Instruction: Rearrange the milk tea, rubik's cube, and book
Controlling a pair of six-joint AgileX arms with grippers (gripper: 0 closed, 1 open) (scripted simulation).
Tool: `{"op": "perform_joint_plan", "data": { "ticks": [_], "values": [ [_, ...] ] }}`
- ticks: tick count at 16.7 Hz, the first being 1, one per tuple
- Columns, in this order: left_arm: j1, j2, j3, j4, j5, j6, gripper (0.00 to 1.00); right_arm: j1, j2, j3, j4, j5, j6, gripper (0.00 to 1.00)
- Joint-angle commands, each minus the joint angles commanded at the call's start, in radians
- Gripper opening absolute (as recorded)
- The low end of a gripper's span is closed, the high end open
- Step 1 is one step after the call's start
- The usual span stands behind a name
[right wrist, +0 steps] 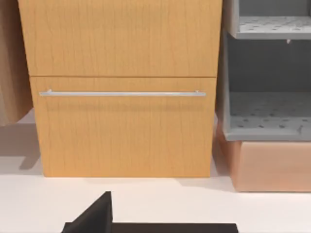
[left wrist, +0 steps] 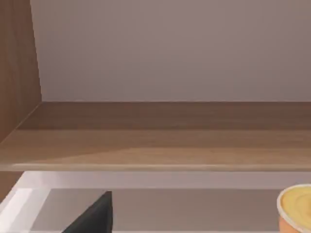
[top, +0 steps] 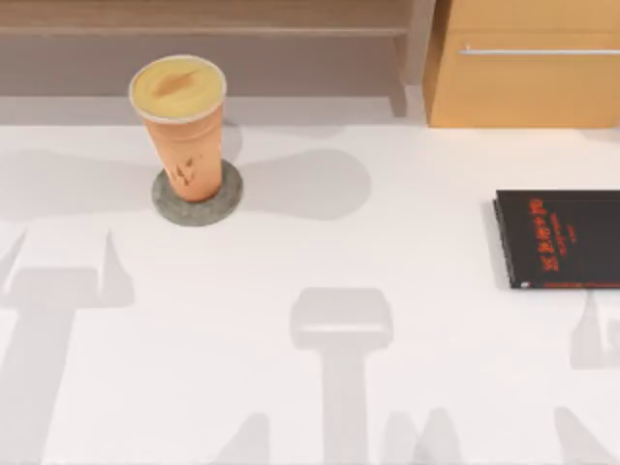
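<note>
Milk tea (top: 186,126) stands upright on the flat grey round coaster (top: 198,204), far-left part of the white table (top: 320,252). Tall tapered orange-tan cup, small dark marks low on its side, round yellowish lid with a darker smear. Left wrist view catches the lid's edge (left wrist: 296,206) below a wooden shelf (left wrist: 155,141). Thin black book (top: 559,238) with red lettering lies flat at the table's right edge, well apart from the cup. Yellow wood drawer cabinet (top: 523,68) with a silver handle bar (right wrist: 121,93) sits behind it; grey perforated shelving (right wrist: 267,116) stands beside the cabinet. Left and right tool state: cannot tell.
</note>
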Motion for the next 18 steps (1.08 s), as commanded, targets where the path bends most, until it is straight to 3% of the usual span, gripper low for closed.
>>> {"op": "perform_joint_plan", "data": {
  "ticks": [6,14,18],
  "values": [
    [0.006,-0.328,-0.334,-0.027,-0.002,-0.007,1.0,0.0,0.0,0.0,0.0,0.0,0.0,1.0],
    [0.007,-0.356,-0.364,-0.031,-0.002,-0.009,1.0,-0.004,0.01,0.01,0.005,-0.003,0.0,1.0],
    [0.007,-0.356,-0.364,-0.031,-0.002,-0.009,1.0,-0.049,0.156,0.149,0.064,-0.045,-0.001,1.0]
  ]
}}
